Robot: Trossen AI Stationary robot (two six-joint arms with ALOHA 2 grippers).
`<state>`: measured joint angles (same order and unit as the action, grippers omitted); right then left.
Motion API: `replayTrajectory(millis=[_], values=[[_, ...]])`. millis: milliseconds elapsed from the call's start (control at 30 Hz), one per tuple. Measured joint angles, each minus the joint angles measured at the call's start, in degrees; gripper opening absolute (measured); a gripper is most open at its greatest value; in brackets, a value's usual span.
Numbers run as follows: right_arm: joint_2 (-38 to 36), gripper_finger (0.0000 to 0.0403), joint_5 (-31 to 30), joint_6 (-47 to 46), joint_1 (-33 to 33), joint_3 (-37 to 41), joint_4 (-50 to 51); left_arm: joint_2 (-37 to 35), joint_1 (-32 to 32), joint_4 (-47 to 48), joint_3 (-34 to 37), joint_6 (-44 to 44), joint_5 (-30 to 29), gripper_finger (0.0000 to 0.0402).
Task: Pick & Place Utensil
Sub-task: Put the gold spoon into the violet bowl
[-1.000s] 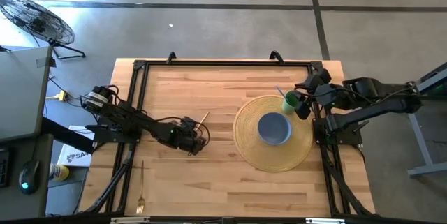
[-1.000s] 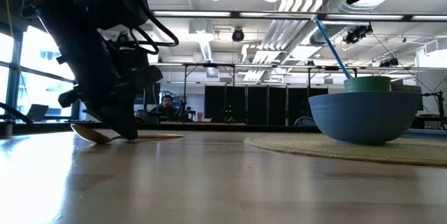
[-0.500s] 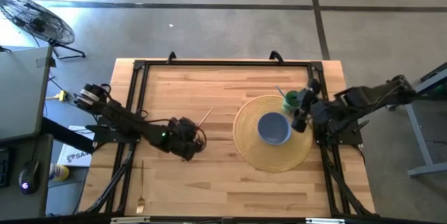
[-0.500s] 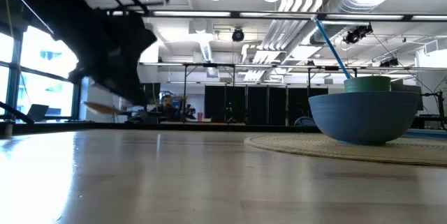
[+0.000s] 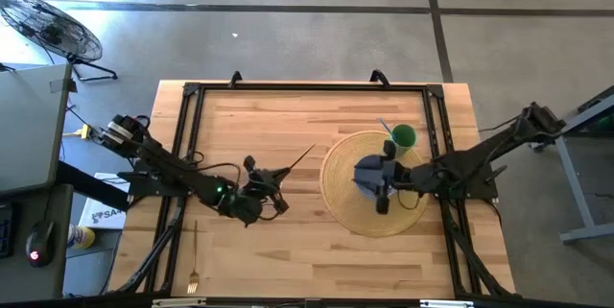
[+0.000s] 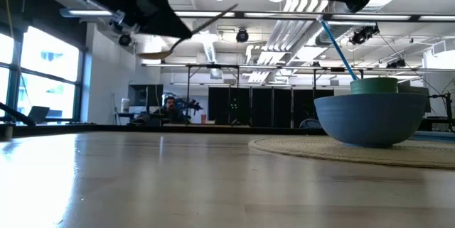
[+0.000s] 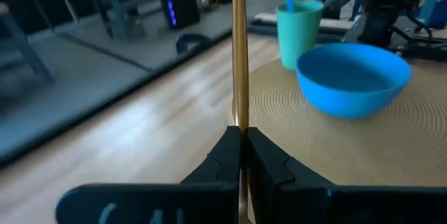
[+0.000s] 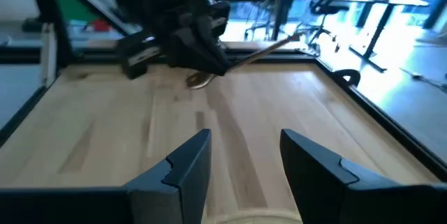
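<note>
A wooden spoon [image 5: 293, 162] hangs above the table left of centre, with my left gripper [image 5: 270, 183] shut on it. Its bowl [image 6: 153, 55] is the lower end, and its thin handle [image 6: 213, 16] slants up toward the round woven placemat [image 5: 343, 202]. On that mat stands a blue bowl [image 6: 370, 118], and beside it a green cup [image 5: 404, 136] with a blue straw. My right gripper [image 5: 374, 181] hovers over the blue bowl, open and holding nothing, its fingers [image 8: 185, 165] pointing toward the left arm. My left gripper pinches the spoon's handle [image 7: 241, 121] between its two fingers, close to the bowl end. The fingers come nearly level from the table's left side, and the handle runs on forward between them. The spoon is lifted clear of the table, tilted with its handle end higher.
A fork [image 5: 194, 255] lies on the wood near the front left corner, beside the dark frame rail [image 5: 182, 135]. Bare tabletop [image 5: 278, 241] stretches between the two arms. In the low view a person sits far off in the room beyond the table.
My left gripper has risen from the tabletop with the spoon and turned. The spoon, which lay flat, now hangs clear with its handle slanting up toward the placemat. My right gripper has come down from beside the green cup and moved toward the table's left, over the blue bowl.
</note>
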<state>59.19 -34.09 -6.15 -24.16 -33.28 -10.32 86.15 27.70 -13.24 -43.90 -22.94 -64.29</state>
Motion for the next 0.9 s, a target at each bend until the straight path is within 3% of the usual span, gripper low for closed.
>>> replayTrajectory(millis=[200, 433, 633, 900], values=[[8.62, 0.0165, -0.01, 0.24, 3.26, 0.79, -12.94, 0.02, -1.91, -9.2, 0.0, 13.03, 0.83, 0.0002], [16.45, 0.0165, 1.01, -1.99, 6.71, 0.81, -25.65, 0.02, -5.92, -17.34, 0.0, 21.62, 7.67, 0.0001], [20.98, 0.0165, 4.7, -2.87, 9.18, 0.79, -35.35, 0.02, -8.38, -20.13, 0.0, 27.1, 14.7, 0.0001], [24.13, 0.0176, 6.97, -0.77, 13.0, 0.79, -40.15, 0.02, -8.57, -20.67, 0.0, 32.83, 15.34, 0.0001]])
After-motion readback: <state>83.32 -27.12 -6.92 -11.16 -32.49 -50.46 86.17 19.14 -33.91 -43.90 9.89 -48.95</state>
